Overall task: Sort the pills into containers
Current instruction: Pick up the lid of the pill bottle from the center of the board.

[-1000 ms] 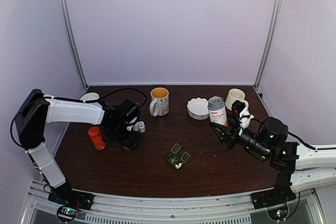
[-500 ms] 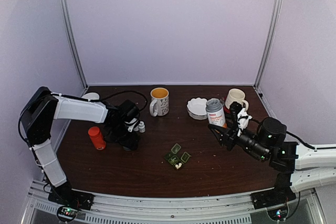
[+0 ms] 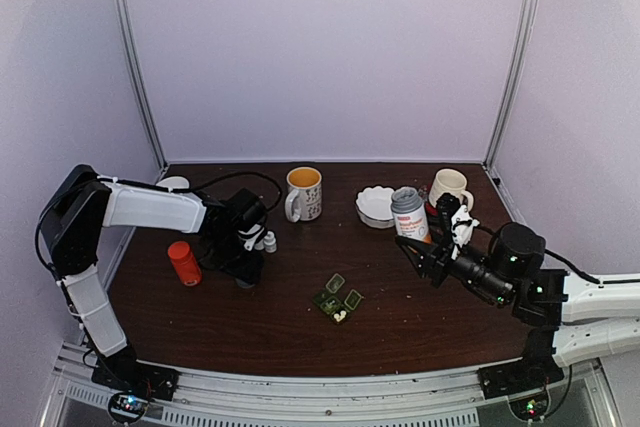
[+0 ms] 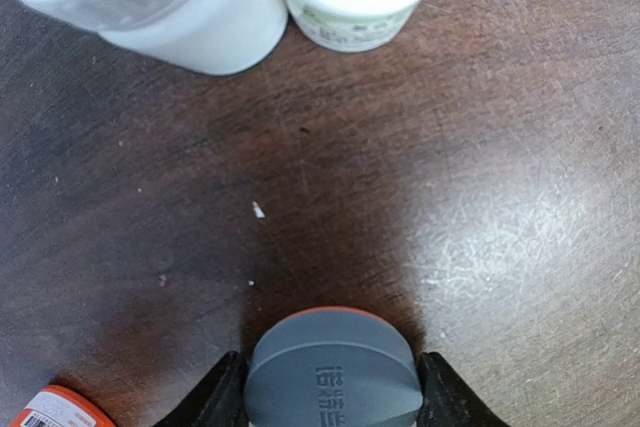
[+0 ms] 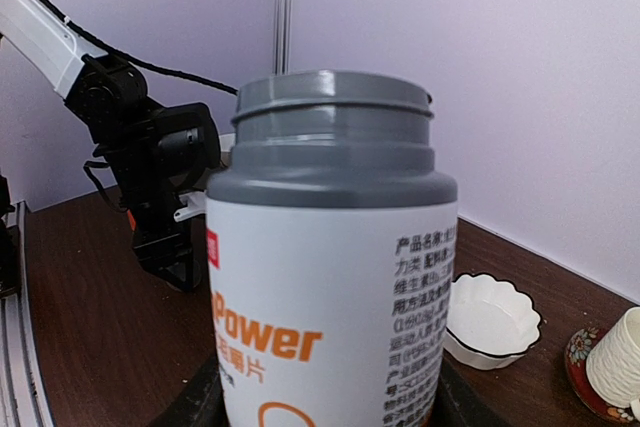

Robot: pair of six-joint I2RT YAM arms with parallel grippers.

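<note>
Toward the middle of the counter's point(image 3: 420, 337) near edge lies the dark-green pill box point(image 3: 338, 298). A few white pills point(image 3: 341, 316) sit in its near compartment. The overhead view is too small to tell what its other compartments hold.

Toward the right edge, your right tool point(image 3: 415, 244) is clamped on the open, grey-necked bottle point(image 3: 408, 213). The bottle is white with orange lettering and stands upright between the fingers.

On the left half of the counter, your left tool point(image 4: 332, 399) points straight down over a loose grey cap point(image 4: 332, 372). One dark finger point(image 4: 224, 399) sits hard against each side of the cap. No gap shows there, but you cannot tell from these views whether the grip has closed. An orange bottle point(image 3: 183, 262) stands just left of that tool. Two white bottles point(image 4: 190, 2) stand side by side just beyond it.

Farther back is a mug with a yellow inside point(image 3: 303, 193), near the middle of the far edge. To its right is a white scalloped bowl point(image 3: 377, 206). A cream mug point(image 3: 450, 187) stands close to the far right corner.
</note>
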